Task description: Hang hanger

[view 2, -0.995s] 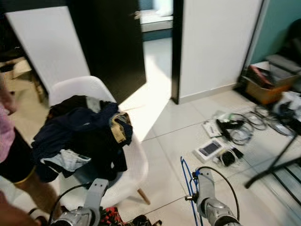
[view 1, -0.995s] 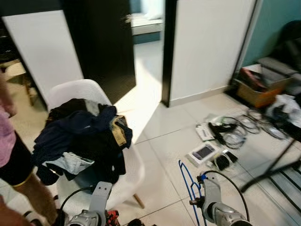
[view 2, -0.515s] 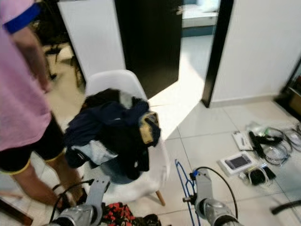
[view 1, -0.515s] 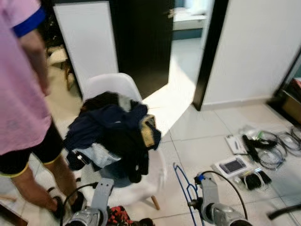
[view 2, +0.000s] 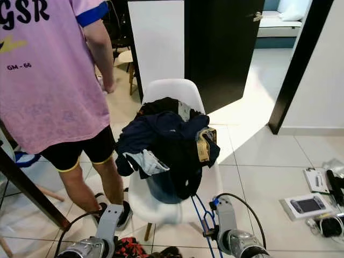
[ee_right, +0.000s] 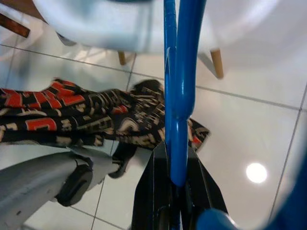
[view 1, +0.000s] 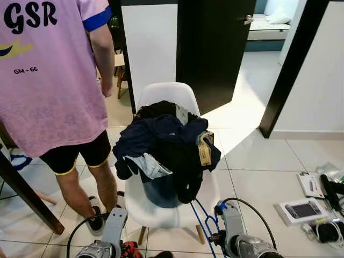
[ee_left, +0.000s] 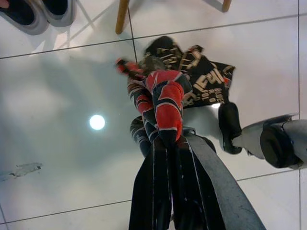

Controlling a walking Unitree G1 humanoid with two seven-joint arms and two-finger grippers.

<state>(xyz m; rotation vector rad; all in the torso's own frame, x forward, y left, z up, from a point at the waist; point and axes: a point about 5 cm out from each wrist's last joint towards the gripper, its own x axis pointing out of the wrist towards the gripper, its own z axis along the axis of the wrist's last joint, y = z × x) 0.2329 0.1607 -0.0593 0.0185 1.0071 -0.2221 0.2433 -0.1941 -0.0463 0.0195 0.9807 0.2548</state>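
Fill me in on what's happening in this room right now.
The robot stands facing a white chair piled with dark clothes. Its right tool is shut on a blue hanger, held low near the chair's front. Its left tool grips a red, black and white patterned garment hanging over the tiled floor. A person in a pink shirt stands beside the chair.

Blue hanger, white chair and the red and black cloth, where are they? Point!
blue hanger (ee_right: 180,91), right wrist view, on its bar.
white chair (view 1: 164,95), left eye view, on its backrest.
red and black cloth (ee_left: 165,98), left wrist view, on a red patch.
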